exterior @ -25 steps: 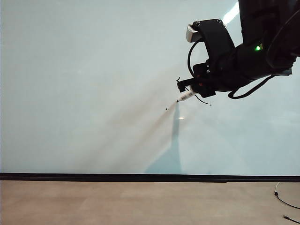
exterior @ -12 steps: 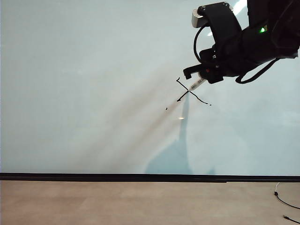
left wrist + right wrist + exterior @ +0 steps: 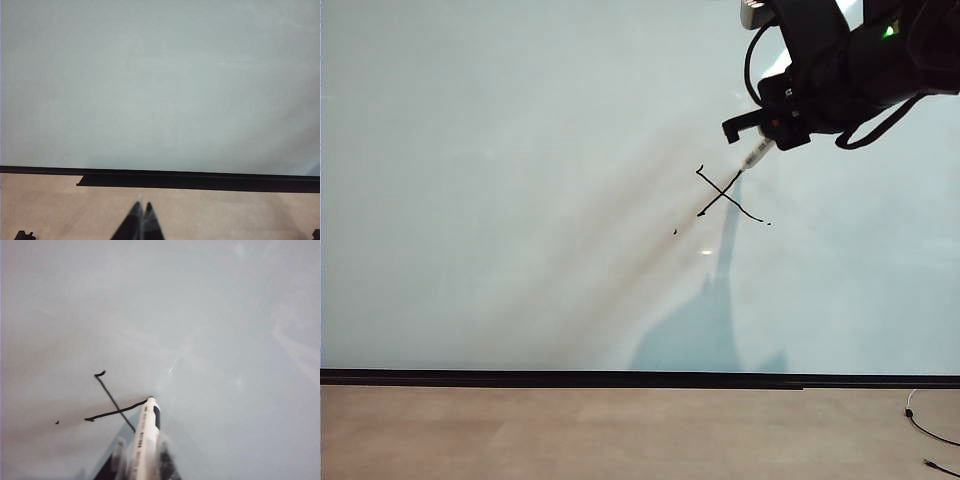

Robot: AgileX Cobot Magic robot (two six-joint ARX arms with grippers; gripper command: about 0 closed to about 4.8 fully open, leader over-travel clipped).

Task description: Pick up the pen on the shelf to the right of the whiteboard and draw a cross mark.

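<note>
While the pen (image 3: 757, 153) is pinched in the right end effector (image 3: 768, 130), its dark tip is seen at the upper right end of the cross mark (image 3: 730, 195), where the rising stroke ends. That the tip touches the whiteboard (image 3: 500, 180) can be told from the fresh line running up to it. In the right wrist view the pen (image 3: 146, 437) is shown lengthwise, its barrel clamped between the two fingers and its tip at the end of one stroke of the cross mark (image 3: 111, 405). The barrel is held at a slant to the board, probably so that the tip can be dragged along the surface without the fingers fouling it.

The two strokes cross, but the rising one is still being drawn, so the mark is judged incomplete; a small black speck (image 3: 675, 232) lies just below and left of it. What is left is judged to be finishing the rising stroke, then lifting the tip clear without smearing the fresh ink.

The right arm is reached in from the upper right of the exterior view, its wrist angled down and leftward toward the board. The left end effector (image 3: 140, 225) is held pressed together, well apart from the mark, pointed at the board's dark lower strip (image 3: 200, 180) above the counter (image 3: 50, 205). No shelf is seen in these views.
</note>
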